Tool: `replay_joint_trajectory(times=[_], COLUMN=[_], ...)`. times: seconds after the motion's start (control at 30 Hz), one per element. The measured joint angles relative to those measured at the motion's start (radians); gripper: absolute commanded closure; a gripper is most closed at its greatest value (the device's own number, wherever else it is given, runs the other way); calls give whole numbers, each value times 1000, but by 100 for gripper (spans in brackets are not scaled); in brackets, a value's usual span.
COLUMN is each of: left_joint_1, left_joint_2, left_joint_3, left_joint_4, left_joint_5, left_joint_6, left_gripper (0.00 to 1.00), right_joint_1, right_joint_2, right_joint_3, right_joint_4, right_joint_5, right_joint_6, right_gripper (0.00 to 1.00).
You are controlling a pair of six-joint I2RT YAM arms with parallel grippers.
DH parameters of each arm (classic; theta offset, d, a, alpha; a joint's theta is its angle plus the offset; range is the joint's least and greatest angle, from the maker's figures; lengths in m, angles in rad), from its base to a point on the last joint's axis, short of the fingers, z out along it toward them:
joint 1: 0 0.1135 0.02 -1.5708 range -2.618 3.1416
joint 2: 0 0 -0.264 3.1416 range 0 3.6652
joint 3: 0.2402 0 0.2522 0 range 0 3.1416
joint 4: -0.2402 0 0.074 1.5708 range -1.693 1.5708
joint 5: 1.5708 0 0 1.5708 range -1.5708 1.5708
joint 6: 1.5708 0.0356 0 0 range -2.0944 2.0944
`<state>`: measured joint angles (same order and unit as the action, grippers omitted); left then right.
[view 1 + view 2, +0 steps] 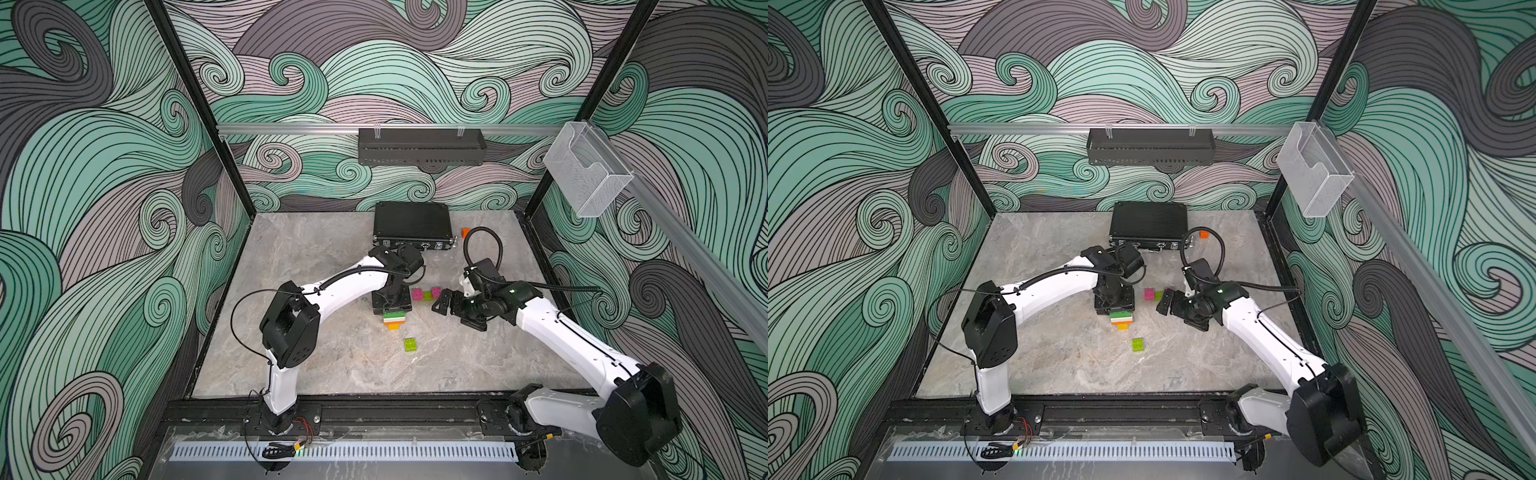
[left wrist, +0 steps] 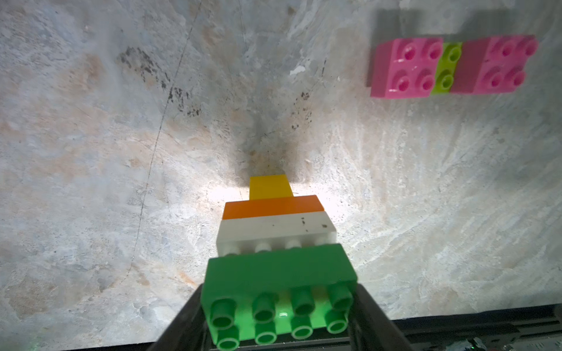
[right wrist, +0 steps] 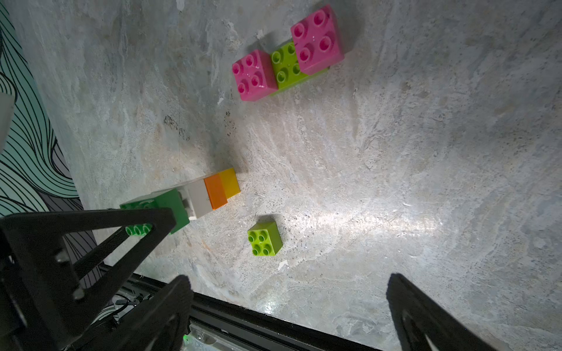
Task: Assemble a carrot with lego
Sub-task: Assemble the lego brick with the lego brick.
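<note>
My left gripper (image 1: 390,302) is clamped on the carrot (image 2: 273,226) at its dark green end, yellow tip toward the surface. My right gripper (image 1: 445,302), jaws apart, is nearer the pink-and-lime bricks (image 3: 254,74).

**Colleague:** What does the robot's body look like from there?

**Me:** I see my left arm (image 1: 345,286) and right arm (image 1: 573,336) white-shelled with black joints, ribbed black cables (image 1: 482,228) alongside. My fingers (image 3: 91,217) are black triangular frames with screws.

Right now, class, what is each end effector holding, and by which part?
Left end effector: the carrot, gripped by the dark green brick at its wide end. Right end effector: open, holding nothing.
</note>
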<state>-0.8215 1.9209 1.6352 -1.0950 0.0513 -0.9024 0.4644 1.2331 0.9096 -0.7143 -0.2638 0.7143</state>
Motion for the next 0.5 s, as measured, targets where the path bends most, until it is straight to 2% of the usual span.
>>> replay_joint_trajectory(times=[0.5], left_joint_1=[0], left_joint_2=[18], left_joint_3=[20], left_joint_4=[-13], left_joint_5=[6], left_joint_6=[-4], left_gripper=[66], right_joint_1=[-11], right_joint_2=[-3], right_joint_3=[-9], right_joint_4=[0], right_joint_5=[-4], right_joint_6=[0], right_gripper=[0])
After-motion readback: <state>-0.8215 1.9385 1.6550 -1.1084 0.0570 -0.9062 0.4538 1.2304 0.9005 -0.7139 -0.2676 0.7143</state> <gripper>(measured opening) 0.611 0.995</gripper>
